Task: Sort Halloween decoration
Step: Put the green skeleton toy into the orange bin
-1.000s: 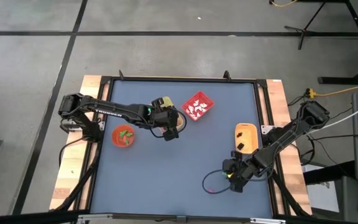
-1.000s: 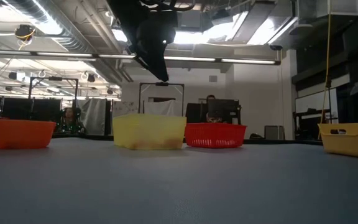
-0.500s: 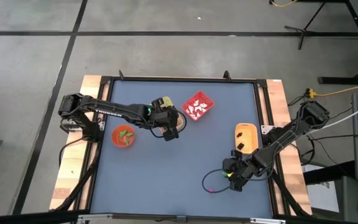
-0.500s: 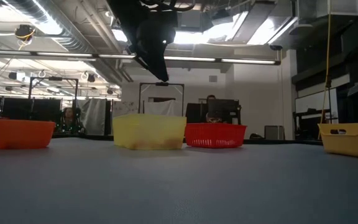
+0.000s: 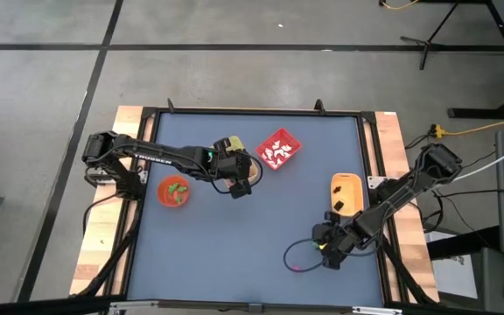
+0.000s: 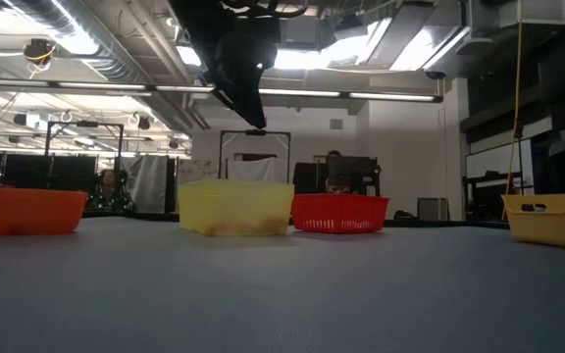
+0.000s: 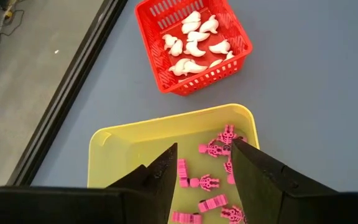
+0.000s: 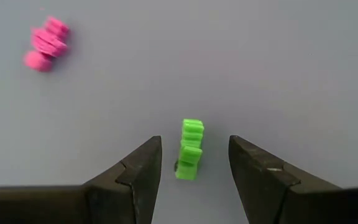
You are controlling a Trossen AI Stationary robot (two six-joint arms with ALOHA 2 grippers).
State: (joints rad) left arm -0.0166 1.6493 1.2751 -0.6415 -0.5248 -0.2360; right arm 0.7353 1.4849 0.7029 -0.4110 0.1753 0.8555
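Observation:
A green trinket (image 8: 190, 149) lies on the blue table (image 5: 252, 236), between the open fingers of my right gripper (image 8: 194, 158), which touch nothing. A pink trinket (image 8: 45, 43) lies a little way off on the mat, also seen in the high view (image 5: 297, 268). My right gripper (image 5: 325, 255) is near the table's front right. My left gripper (image 7: 204, 171) hangs open and empty above the yellow bin (image 7: 129, 146), which holds several pink trinkets (image 7: 213, 149). The red bin (image 7: 219, 68) beside it holds several white trinkets (image 7: 191, 37).
An orange bowl (image 5: 175, 191) with green trinkets sits left of my left gripper (image 5: 241, 184). An orange tray (image 5: 346, 192) with dark pieces stands at the right, just behind my right arm. The mat's middle and near left are bare.

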